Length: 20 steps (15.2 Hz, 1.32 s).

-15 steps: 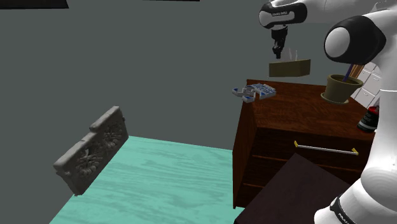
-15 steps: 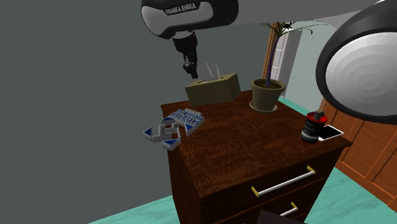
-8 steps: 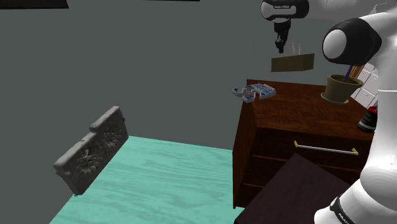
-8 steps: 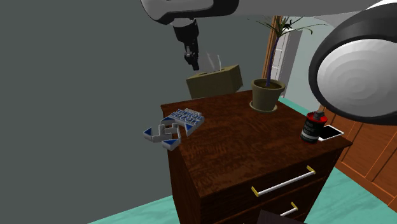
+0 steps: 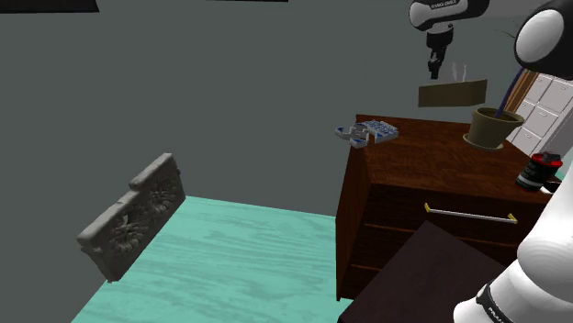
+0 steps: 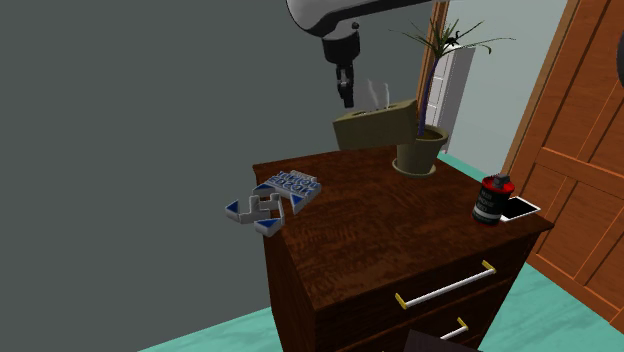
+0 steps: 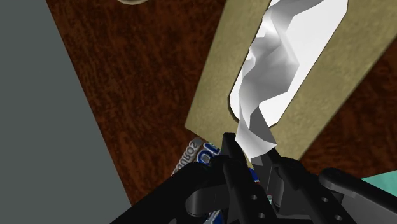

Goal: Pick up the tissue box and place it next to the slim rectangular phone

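Note:
An olive tissue box (image 5: 451,94) (image 6: 375,127) hangs in the air above the back of the dark wooden dresser (image 5: 422,161) (image 6: 370,240), just left of the potted plant (image 5: 494,127) (image 6: 420,150). My gripper (image 5: 434,68) (image 6: 348,96) is above the box's end, shut on it at the white tissue (image 7: 270,70) that sticks out of the slot. In the wrist view the box (image 7: 216,83) lies just beyond my gripper (image 7: 254,160), whose fingers clasp the tissue's tip. The slim white phone (image 6: 520,208) lies at the dresser's corner, beside a dark can (image 6: 488,198) (image 5: 539,170).
A blue and white puzzle-like piece and a small booklet (image 5: 367,132) (image 6: 275,196) sit at the dresser's other end. A grey carved panel (image 5: 129,216) stands on the teal floor (image 5: 239,266). A wooden door (image 6: 570,150) stands beyond the dresser.
The gripper has carried the tissue box higher and to the shoulder view's right, from over the dresser's back edge to just left of the potted plant.

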Motion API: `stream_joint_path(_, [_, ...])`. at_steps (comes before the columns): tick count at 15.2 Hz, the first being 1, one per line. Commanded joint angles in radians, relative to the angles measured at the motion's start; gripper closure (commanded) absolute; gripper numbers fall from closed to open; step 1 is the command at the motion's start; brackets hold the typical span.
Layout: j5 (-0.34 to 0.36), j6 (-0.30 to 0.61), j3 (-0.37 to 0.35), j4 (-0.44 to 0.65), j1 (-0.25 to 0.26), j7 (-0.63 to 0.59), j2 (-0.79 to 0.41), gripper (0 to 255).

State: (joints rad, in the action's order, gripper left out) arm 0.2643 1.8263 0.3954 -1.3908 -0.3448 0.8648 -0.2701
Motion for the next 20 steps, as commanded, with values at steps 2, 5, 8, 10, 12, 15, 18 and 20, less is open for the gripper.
stream_joint_path(2, [0.008, 0.042, 0.020, -0.075, -0.028, 0.044, 0.052, 255])
stream_joint_path(5, [0.014, 0.080, 0.042, -0.140, -0.058, 0.090, 0.100, 255])
stream_joint_path(8, [0.017, 0.114, 0.066, -0.191, -0.090, 0.142, 0.138, 255])
stream_joint_path(10, [0.015, 0.134, 0.082, -0.218, -0.113, 0.179, 0.158, 255])
stream_joint_path(12, [0.012, 0.154, 0.100, -0.240, -0.136, 0.218, 0.174, 255])
stream_joint_path(15, [0.000, 0.181, 0.128, -0.263, -0.172, 0.282, 0.189, 255])
stream_joint_path(18, [-0.018, 0.206, 0.158, -0.274, -0.209, 0.351, 0.195, 255])
stream_joint_path(20, [-0.035, 0.220, 0.178, -0.276, -0.236, 0.400, 0.193, 255])
